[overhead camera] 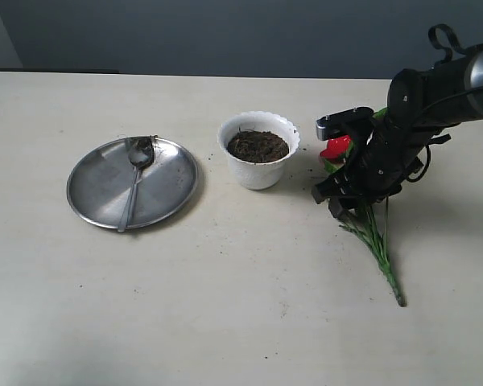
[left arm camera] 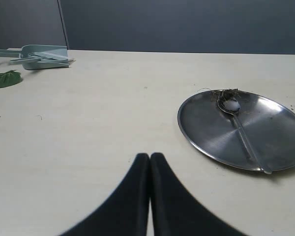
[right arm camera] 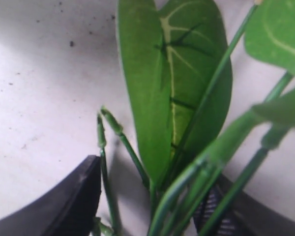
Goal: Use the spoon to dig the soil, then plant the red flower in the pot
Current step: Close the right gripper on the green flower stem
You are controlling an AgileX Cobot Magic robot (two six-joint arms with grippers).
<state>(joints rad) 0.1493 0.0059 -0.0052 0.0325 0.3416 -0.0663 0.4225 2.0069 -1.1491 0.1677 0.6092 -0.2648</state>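
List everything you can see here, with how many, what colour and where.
table: one, cream, under everything.
plate: one, steel, left of pot.
spoon: one, silver, on the plate.
pot: one, white, mid-table.
soil: one fill, dark brown, in the pot.
flower: one, red and green, lying right of pot.
leaf: one, green, loose on table.
plastic tool: one, pale blue-green, near the leaf.
left gripper: one, black, shut, near the plate.
right gripper: one, black, astride the flower's stems.
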